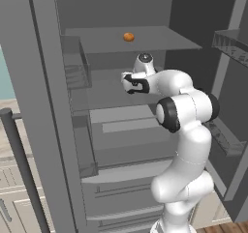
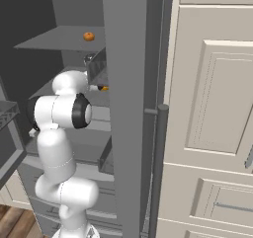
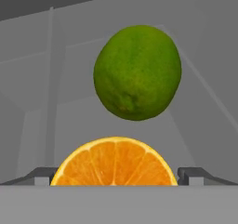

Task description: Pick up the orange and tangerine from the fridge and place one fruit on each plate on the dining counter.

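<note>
Between the two dark fingertips (image 3: 44, 175) at the bottom of the hand view sits a cut orange (image 3: 114, 162), its segmented face turned toward the camera; the fingers stand spread as wide as they go, one on either side of the fruit, and whether either touches it I cannot tell; nothing is gripped yet. Just beyond the orange, further along the fingers' line of reach, lies a green lime-like fruit (image 3: 137, 73), which is no part of the task. From the left base view the gripper (image 1: 131, 84) is reaching into the open fridge (image 1: 46, 106) at a middle shelf; a small whole orange fruit, likely the tangerine (image 1: 128, 36), rests on the shelf above the fingers, well apart from them.

Risks from here, as I judge them: a close on the flat cut face could let the orange slip or rotate out; pushing deeper could nudge the green fruit and roll it; lifting too high on withdrawal could strike the shelf overhead.
</note>
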